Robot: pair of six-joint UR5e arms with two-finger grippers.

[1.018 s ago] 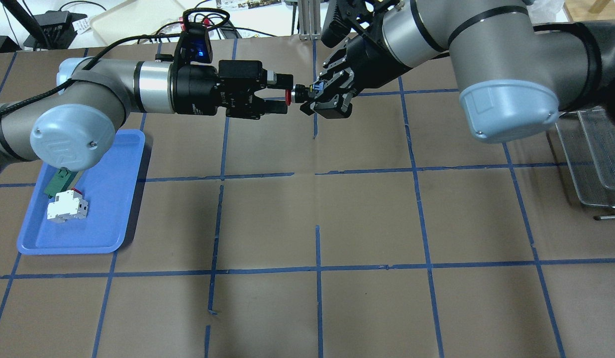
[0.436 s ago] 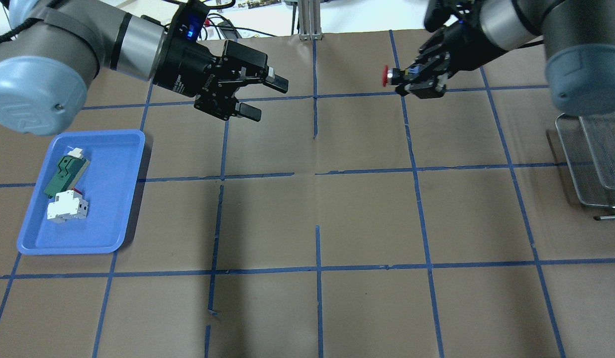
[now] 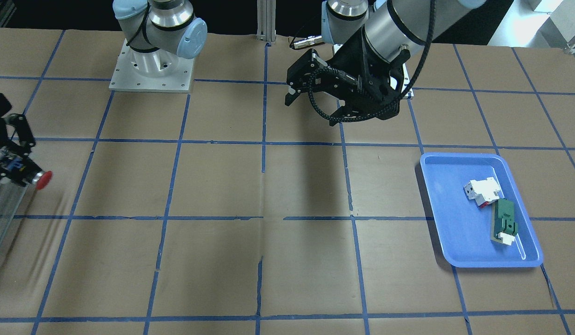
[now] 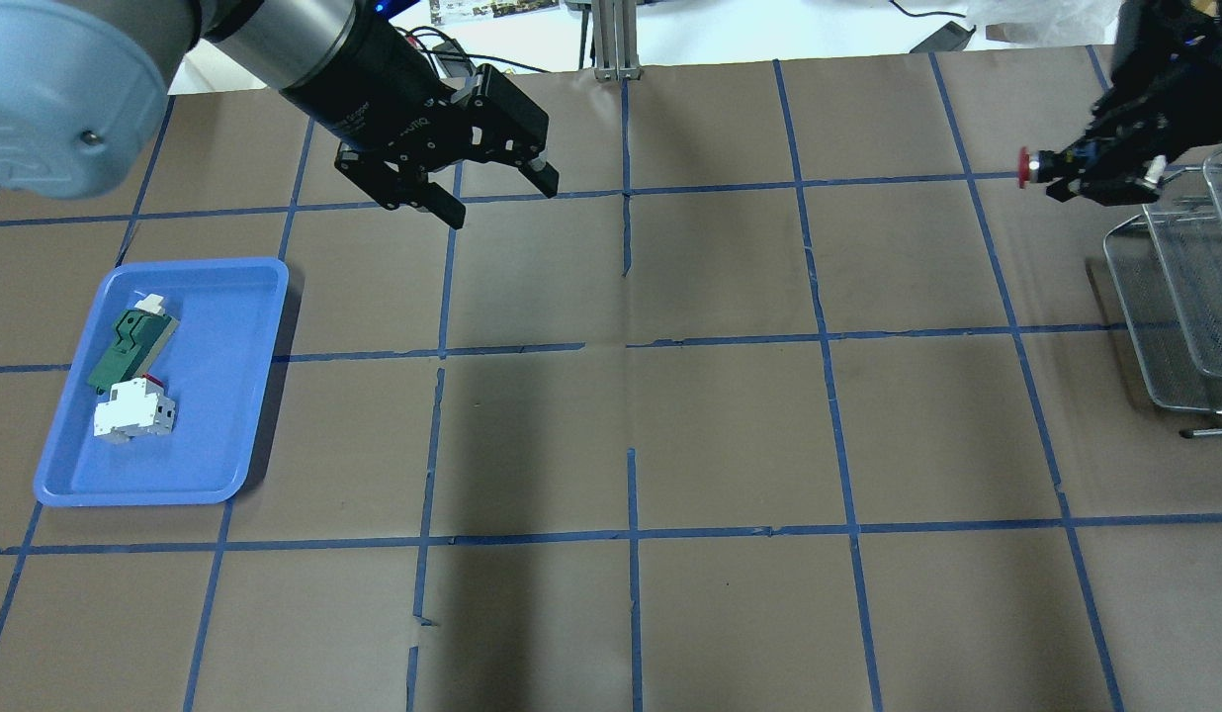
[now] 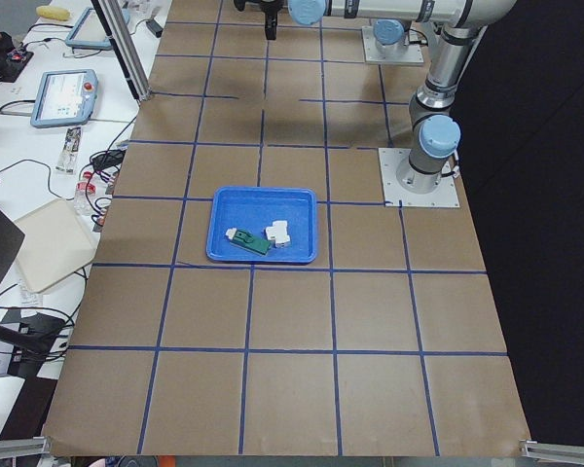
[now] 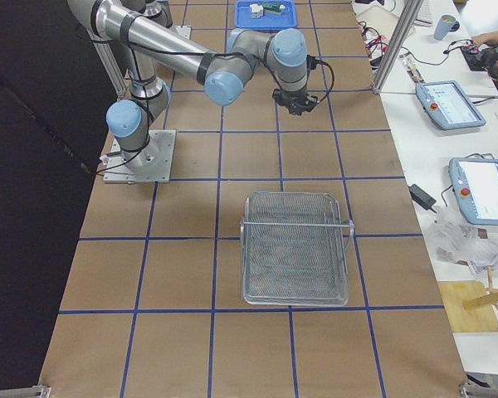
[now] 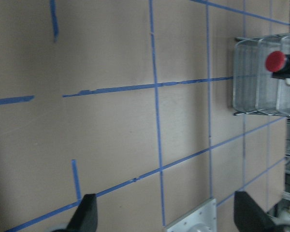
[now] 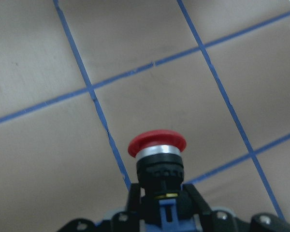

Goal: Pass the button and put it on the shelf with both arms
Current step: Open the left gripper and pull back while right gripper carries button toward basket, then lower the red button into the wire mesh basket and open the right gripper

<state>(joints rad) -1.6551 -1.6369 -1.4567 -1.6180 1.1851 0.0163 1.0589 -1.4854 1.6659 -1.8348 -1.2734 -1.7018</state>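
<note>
At the far left of the desk (image 4: 730, 435), the blue tray (image 4: 216, 425) is sitting with a green-and-white block (image 4: 127, 348) and a white-and-red block (image 4: 132, 410) inside. Further right, the left claw (image 4: 500, 200) is hanging empty above the desk, jaws spread wide. Near the right edge, the right claw (image 4: 1064, 176) is pinching the button (image 4: 1032, 166) by its black barrel, red cap pointing left, in the air just beside the wire-mesh shelf (image 4: 1165, 326). Small, rigid and probably light and smooth, the button is likely calling for a firm hold on the barrel, not the rounded cap.
</note>
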